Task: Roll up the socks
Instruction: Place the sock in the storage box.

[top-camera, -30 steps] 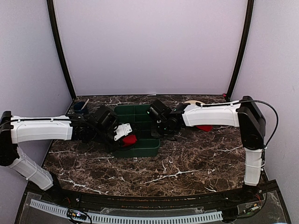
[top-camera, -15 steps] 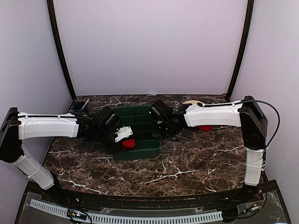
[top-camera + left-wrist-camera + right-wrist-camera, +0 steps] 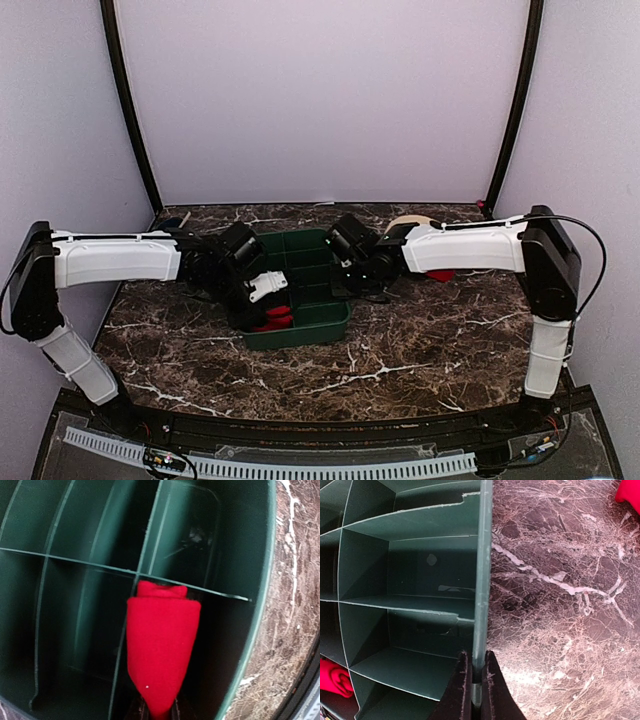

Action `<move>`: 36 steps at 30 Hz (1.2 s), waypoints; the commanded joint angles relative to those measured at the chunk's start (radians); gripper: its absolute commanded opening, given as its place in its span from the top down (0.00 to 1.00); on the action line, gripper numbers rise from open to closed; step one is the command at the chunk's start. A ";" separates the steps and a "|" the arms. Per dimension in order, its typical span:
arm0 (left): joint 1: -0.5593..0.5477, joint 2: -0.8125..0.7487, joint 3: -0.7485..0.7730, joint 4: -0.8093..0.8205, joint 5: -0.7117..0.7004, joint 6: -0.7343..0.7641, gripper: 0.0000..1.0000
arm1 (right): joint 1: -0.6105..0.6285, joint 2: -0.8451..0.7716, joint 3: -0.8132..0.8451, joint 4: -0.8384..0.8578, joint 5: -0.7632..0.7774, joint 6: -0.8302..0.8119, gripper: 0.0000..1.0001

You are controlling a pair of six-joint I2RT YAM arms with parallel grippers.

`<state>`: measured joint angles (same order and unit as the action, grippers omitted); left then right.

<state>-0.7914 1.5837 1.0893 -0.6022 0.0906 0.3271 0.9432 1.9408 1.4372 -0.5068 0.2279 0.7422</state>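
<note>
A rolled bundle of bright red socks (image 3: 162,640) hangs in my left gripper (image 3: 159,712), which is shut on its lower end. The bundle sits over a divider inside the green compartment tray (image 3: 260,605), by its near-side wall. From above, the bundle (image 3: 275,318) shows red in the tray's (image 3: 325,328) front left compartment under my left gripper (image 3: 266,298). My right gripper (image 3: 476,690) is shut on the tray's right wall (image 3: 482,580), one finger inside and one outside; from above this right gripper (image 3: 347,284) meets that side.
Another red fabric piece (image 3: 437,274) lies on the marble table behind my right arm, seen also as a red corner (image 3: 627,492). A pale round object (image 3: 408,220) sits at the back. Black posts and pale walls close in the table.
My left arm has carried the red bundle down into the tray. The tray has shifted and turned a little to the right, with my right gripper still on its wall.
</note>
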 commanded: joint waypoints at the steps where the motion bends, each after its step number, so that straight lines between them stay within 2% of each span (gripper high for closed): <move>1: 0.014 0.032 0.036 -0.093 0.115 -0.031 1.00 | -0.003 0.009 -0.036 -0.114 -0.044 -0.053 0.97; 6: 0.016 0.074 0.058 -0.131 0.149 -0.048 0.99 | -0.004 0.010 -0.036 -0.117 -0.050 -0.062 0.97; 12: 0.022 0.100 0.059 -0.135 0.155 -0.055 0.93 | -0.004 0.010 -0.033 -0.117 -0.056 -0.067 0.97; 21: 0.024 0.150 0.077 -0.155 0.147 -0.065 0.74 | -0.004 0.011 -0.037 -0.114 -0.058 -0.072 0.96; 36: 0.024 0.045 0.107 -0.174 0.092 -0.111 0.59 | -0.007 0.021 -0.033 -0.113 -0.061 -0.075 0.95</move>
<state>-0.7692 1.6947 1.1744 -0.7189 0.2096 0.2447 0.9375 1.9392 1.4372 -0.5068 0.1993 0.6960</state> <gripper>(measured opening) 0.403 0.051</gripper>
